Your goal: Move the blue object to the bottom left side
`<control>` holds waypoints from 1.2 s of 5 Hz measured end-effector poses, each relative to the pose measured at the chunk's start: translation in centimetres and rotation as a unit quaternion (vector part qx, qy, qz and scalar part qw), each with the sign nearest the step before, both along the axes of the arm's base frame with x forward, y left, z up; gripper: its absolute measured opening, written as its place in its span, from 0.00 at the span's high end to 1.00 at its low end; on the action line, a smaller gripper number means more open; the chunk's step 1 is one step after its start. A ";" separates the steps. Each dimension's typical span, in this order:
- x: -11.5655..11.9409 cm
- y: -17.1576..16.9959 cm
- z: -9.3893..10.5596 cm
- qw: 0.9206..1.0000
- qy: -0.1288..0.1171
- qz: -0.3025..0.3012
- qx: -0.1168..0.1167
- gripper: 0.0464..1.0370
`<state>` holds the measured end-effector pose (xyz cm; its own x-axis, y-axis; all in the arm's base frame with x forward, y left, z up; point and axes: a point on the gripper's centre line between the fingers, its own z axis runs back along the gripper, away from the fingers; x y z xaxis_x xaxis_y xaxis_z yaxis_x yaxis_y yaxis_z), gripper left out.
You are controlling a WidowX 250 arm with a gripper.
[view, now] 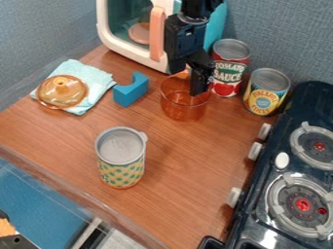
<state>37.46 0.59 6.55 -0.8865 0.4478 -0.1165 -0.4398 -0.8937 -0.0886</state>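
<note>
Blue block [131, 89], arch-cut, sits on the wooden counter [179, 180] between the cloth [100, 77] with the amber lid [62, 91] and the see-through orange pot [184, 108]. Camera view, the only one to go by. Gripper [198, 90] hangs at the pot, on the side away from the block. Jaws: apart; can't tell whether pinching the pot wall.

Step in hand, my reading: the approach, block ungrasped. Next move wants the gripper raised clear of the pot, brought across above the block, then lowered astride it. After the grasp, a carry toward the near left of the counter, keeping wide of the patterned can [121, 163].

Hard to make out: whether the gripper dips inside the pot or touches its rim. Block's far side hidden; arm cut off at the top edge. Whether block touches cloth, unclear.
</note>
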 end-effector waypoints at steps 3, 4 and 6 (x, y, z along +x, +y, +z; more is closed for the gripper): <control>-0.4 4.6 0.5 0.998 -0.018 0.057 0.005 0.04; -1.7 8.3 -0.5 0.994 -0.025 0.103 0.032 0.04; -2.0 12.1 -2.8 0.989 -0.019 0.144 0.040 0.04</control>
